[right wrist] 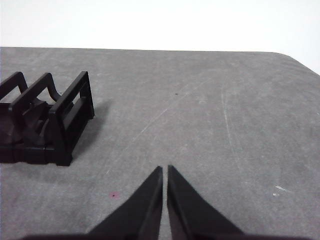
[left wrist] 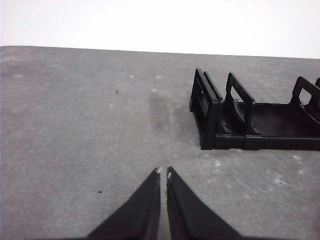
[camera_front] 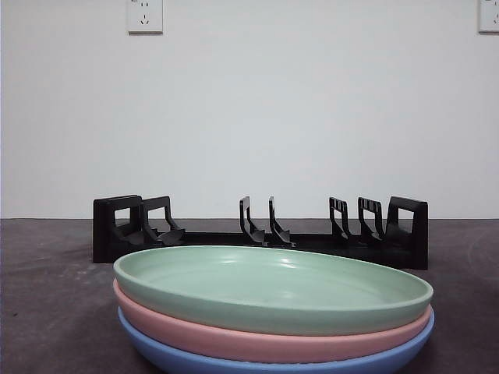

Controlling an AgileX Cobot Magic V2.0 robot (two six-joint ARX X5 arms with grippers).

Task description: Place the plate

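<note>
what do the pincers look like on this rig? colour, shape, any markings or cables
Both the left pincer and right pincer are matte black, each with two long wedge-shaped jaws tapering to thin tips. Left tips look slightly scuffed pale. No cables, labels or markings visible; the arms themselves are out of frame.

A low front camera looks level across the table, close behind stacked plates (camera_front: 273, 312). Both wrist cameras look down at opposite ends of the black rack (camera_front: 261, 230), which all views share.

Three plates (camera_front: 273, 312) are stacked one on another on the table (camera_front: 47, 296), right up front. A rack (camera_front: 261, 230) is set behind them, stretched sideways across the table.
</note>
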